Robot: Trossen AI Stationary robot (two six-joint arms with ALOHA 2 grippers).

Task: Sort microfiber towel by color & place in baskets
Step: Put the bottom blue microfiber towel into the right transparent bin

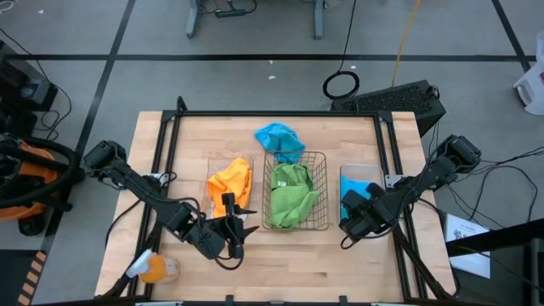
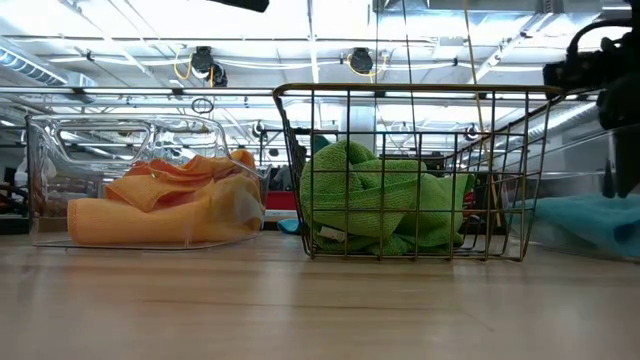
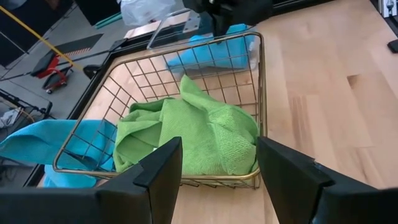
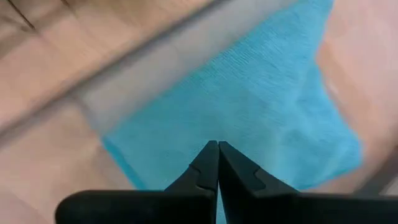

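Note:
A dark wire basket (image 1: 324, 158) at the table's middle holds green towels (image 3: 199, 134). To its left, a clear basket (image 2: 60, 150) holds orange towels (image 1: 229, 181). To its right, another clear basket (image 1: 374, 172) holds a blue towel (image 4: 249, 99). A second blue towel (image 1: 279, 140) lies bunched on the table beyond the wire basket. My left gripper (image 3: 217, 155) stands open near the wire basket's near left corner, pointing at it. My right gripper (image 4: 217, 144) is shut and points steeply down over the blue towel in the right basket. My right gripper's shut fingertips (image 4: 210, 155) come from above, right at the blue towel's surface (image 4: 205, 118) in the right clear basket. Whether they touch the cloth or have any of it between them I cannot tell.
A small orange-and-white object (image 1: 153, 270) lies at the table's near left corner. Black frame rails (image 1: 161, 161) run along the table's left, right and far edges. Bare wood spans the near part of the table in front of the baskets.

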